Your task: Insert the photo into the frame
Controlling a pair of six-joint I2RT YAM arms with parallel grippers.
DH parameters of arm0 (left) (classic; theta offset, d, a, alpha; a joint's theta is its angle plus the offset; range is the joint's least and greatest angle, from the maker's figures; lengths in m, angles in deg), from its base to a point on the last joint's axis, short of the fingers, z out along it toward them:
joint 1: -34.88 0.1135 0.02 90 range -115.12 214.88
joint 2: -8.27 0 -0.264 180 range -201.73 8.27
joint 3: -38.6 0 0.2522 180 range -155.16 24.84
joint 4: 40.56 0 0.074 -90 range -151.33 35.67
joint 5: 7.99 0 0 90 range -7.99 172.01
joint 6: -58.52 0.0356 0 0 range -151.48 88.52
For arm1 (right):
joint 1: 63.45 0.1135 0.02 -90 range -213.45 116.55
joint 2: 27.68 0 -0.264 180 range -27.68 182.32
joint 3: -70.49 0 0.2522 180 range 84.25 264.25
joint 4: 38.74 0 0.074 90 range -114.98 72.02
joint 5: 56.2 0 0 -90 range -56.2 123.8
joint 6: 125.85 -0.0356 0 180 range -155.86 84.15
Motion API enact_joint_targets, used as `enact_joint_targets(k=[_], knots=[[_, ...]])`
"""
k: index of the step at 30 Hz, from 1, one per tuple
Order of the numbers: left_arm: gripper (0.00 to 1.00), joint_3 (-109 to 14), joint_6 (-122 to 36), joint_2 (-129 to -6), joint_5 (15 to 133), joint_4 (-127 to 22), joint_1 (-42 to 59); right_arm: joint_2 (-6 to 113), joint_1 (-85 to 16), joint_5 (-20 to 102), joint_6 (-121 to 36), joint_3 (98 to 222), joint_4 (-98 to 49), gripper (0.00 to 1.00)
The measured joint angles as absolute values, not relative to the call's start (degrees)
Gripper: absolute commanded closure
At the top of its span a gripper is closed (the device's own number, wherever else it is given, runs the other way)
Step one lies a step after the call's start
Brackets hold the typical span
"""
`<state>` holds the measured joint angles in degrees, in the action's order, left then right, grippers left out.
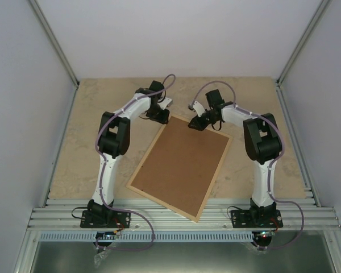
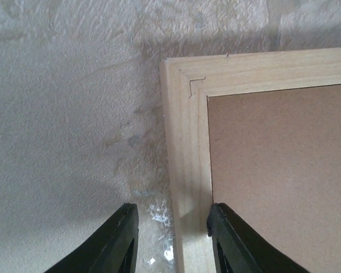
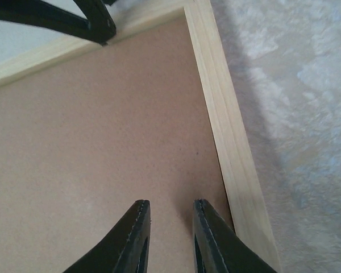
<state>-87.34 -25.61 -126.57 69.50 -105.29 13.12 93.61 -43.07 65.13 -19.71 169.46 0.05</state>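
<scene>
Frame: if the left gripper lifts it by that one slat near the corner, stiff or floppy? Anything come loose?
Probably stiff: the frame is jointed wooden slats. Gripped near one corner by the left gripper, its large span would likely sag or twist in the grip. No clips show on the backing panel, so it may fall out if tilted.

Frame (image 2: 184,170) pale yellowish wood, fine straight grain. Panel (image 2: 278,170) flat mid-brown, faint speckle. Worktop (image 2: 62,114) beige-cream, mottled stone-like blotches. Arms (image 1: 137,105) white with black joints; jaws black. Cables (image 1: 99,170) lilac. Walls (image 1: 23,114) plain pale grey, left and right.
</scene>
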Motion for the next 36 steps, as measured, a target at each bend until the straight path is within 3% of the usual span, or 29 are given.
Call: enact_joint_targets(k=[36], knots=[[0.61, -74.8, -25.8, -120.8, 74.6, -93.0, 10.8, 95.8, -43.0, 65.3, -20.2, 168.6, -2.3, 0.77]])
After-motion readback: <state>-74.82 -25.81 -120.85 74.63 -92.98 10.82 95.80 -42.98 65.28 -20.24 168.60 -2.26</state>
